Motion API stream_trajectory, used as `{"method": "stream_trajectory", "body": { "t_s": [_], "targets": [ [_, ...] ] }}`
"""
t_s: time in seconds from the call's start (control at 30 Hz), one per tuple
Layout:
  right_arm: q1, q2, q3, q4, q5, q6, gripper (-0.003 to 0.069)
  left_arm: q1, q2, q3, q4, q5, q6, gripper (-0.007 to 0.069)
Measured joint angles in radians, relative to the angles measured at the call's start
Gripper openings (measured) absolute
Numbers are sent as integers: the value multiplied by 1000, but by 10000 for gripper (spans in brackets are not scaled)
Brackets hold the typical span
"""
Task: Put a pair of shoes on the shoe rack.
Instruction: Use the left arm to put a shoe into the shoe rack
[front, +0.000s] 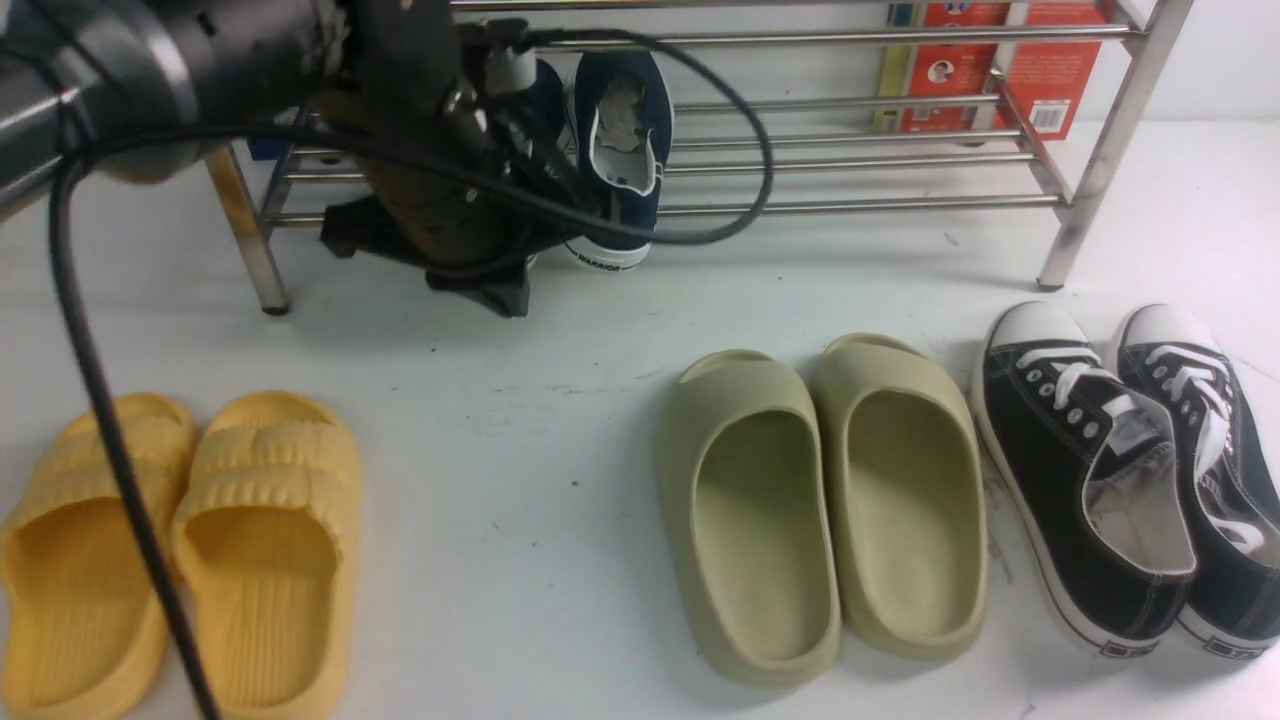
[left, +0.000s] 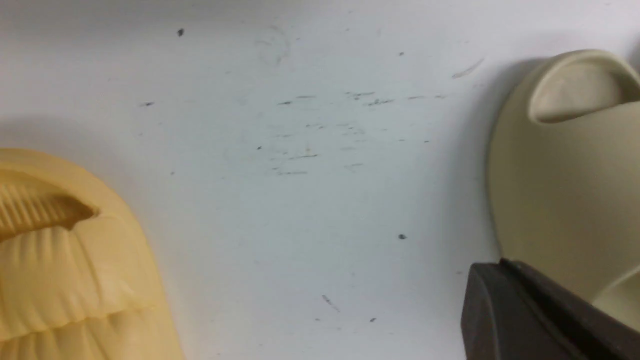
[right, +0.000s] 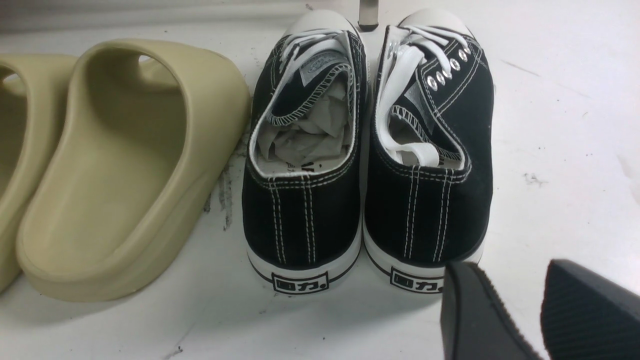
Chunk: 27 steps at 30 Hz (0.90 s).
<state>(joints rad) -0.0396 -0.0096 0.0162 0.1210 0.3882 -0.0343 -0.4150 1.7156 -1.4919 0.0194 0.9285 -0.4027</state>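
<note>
Currently, the navy slip-on sneakers (front: 628, 150) sit on the lower tier of the shoe rack (front: 1094, 195), at the upper centre of the front view. Their toes point inward and their heels hang past the front bar. The second shoe is mostly hidden behind the left arm.

Hazard: a black cable (front: 769, 160) loops across the visible shoe. If the arm pulls away, the loop could catch the heel and drag the shoe onto the table (front: 560, 440). The round, polished steel tubes give the flat rubber sole little support, so a slight nudge could tip it.

The left fingers (left: 520, 315) show only as one dark block at the lower right of the left wrist view, shut on nothing. The right fingers (right: 480, 320) stand apart and empty at the lower right of the right wrist view, near the black lace-up sneakers (right: 365, 150).

The navy uppers are soft canvas with crumpled paper inside. The olive foam slides (front: 820, 500) are smooth and moulded; the yellow slides (front: 180, 540) are ribbed.
</note>
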Motion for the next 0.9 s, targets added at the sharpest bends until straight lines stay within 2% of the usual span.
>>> {"method": "stream_trajectory", "body": {
  "t_s": [0.17, 0.57, 0.9],
  "targets": [
    [0, 0, 0, 0, 0, 0, 246, 52, 9, 126, 8, -139, -11, -13],
    [0, 0, 0, 0, 0, 0, 246, 145, 160, 102, 42, -513, -12, -13],
    [0, 0, 0, 0, 0, 0, 246, 150, 171, 95, 44, -671, -15, -13]
  ]
}}
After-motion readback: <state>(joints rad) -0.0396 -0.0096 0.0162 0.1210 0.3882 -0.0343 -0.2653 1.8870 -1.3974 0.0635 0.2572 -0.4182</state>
